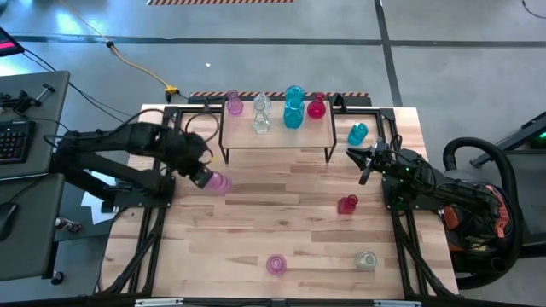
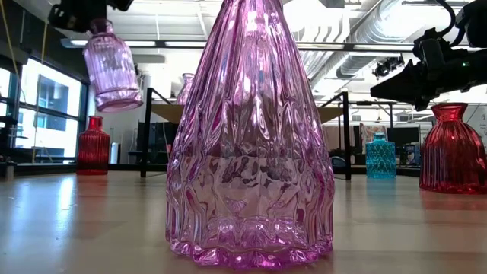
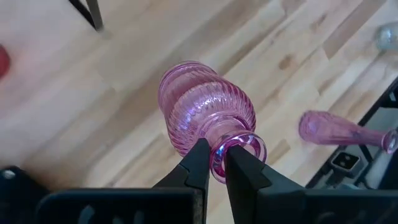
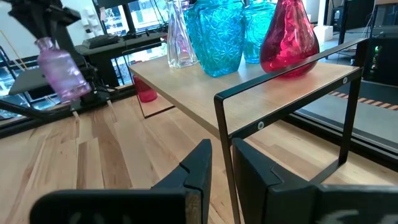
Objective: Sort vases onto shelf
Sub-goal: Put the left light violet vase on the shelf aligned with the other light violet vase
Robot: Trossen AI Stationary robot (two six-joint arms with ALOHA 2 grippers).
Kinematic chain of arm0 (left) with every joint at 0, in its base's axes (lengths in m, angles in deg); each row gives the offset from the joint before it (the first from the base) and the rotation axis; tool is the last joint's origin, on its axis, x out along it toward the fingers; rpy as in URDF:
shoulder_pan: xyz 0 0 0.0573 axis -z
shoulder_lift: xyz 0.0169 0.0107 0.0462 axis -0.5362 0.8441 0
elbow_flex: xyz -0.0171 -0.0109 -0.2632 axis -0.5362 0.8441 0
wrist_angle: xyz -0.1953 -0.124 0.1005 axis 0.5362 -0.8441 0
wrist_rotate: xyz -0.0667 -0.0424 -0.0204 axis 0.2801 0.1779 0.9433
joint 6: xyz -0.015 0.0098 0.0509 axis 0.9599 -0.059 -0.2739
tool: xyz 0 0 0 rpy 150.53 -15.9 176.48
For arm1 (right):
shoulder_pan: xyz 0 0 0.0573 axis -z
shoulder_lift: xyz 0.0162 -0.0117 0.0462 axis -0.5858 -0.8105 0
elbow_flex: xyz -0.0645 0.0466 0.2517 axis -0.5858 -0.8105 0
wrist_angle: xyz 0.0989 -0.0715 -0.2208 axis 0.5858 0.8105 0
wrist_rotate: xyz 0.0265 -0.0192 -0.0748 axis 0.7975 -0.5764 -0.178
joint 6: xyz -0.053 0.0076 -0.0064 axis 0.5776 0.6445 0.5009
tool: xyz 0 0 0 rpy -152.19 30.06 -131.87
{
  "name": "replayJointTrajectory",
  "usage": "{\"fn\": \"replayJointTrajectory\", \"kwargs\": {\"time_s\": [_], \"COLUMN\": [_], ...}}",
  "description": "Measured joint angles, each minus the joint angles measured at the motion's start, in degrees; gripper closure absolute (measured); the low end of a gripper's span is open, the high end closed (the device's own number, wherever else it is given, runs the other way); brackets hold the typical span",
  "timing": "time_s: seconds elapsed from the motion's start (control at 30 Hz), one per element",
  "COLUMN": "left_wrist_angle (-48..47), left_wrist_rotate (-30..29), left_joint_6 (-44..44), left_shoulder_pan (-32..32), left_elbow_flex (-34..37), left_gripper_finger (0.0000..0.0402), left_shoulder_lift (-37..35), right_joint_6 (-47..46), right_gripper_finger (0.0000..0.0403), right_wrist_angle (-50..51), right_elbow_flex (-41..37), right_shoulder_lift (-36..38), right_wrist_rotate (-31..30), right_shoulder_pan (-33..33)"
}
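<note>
You are carrying a pink ribbed glass vase [image 3: 202,109] in the left end effector [image 3: 216,163], whose fingers are clamped shut on the rim of its neck; gripping it there is letting the bulbous body hang free below, lifted clear of the desk [image 1: 281,217] near the left front leg of the shelf. The light-wood shelf on thin black legs [image 1: 277,136] is already holding a pink vase [image 1: 234,105], a clear one [image 1: 261,119], a teal-blue one [image 1: 293,109] and a red one [image 1: 316,107] along its far edge, so you are probably heading for free board near the pink one.

Your right end effector [image 4: 221,163] is waiting by the shelf's right end, holding nothing, its fingers standing only narrowly apart. A small teal vase [image 1: 357,133], a red vase [image 1: 347,204], another pink vase [image 1: 275,264] and a clear vase [image 1: 366,261] are waiting on the desk, unsorted.
</note>
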Motion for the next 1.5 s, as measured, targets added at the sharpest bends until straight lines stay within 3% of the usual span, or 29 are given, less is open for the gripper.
{"fn": "replayJointTrajectory", "kwargs": {"time_s": [0.33,0.83,1.13,1.5], "left_wrist_angle": [-8.6,-13.3,-15.0,-14.5], "left_wrist_rotate": [-1.7,-6.5,-4.3,-3.7], "left_joint_6": [-12.9,-35.4,-44.4,-46.4], "left_shoulder_pan": [-9.7,-21.2,-26.0,-29.4], "left_elbow_flex": [-14.1,-34.3,-38.2,-38.4], "left_gripper_finger": [0.0378,0.0378,0.0378,0.0378], "left_shoulder_lift": [7.8,22.5,28.4,30.9], "right_joint_6": [0.0,0.0,0.0,0.0], "right_gripper_finger": [0.0355,0.0355,0.0355,0.0355], "right_wrist_angle": [0.0,0.0,0.0,0.0], "right_elbow_flex": [0.0,0.0,0.0,0.0], "right_shoulder_lift": [0.0,0.0,0.0,0.0], "right_wrist_rotate": [0.0,0.0,0.0,0.0], "right_shoulder_pan": [0.0,0.0,0.0,0.0]}}
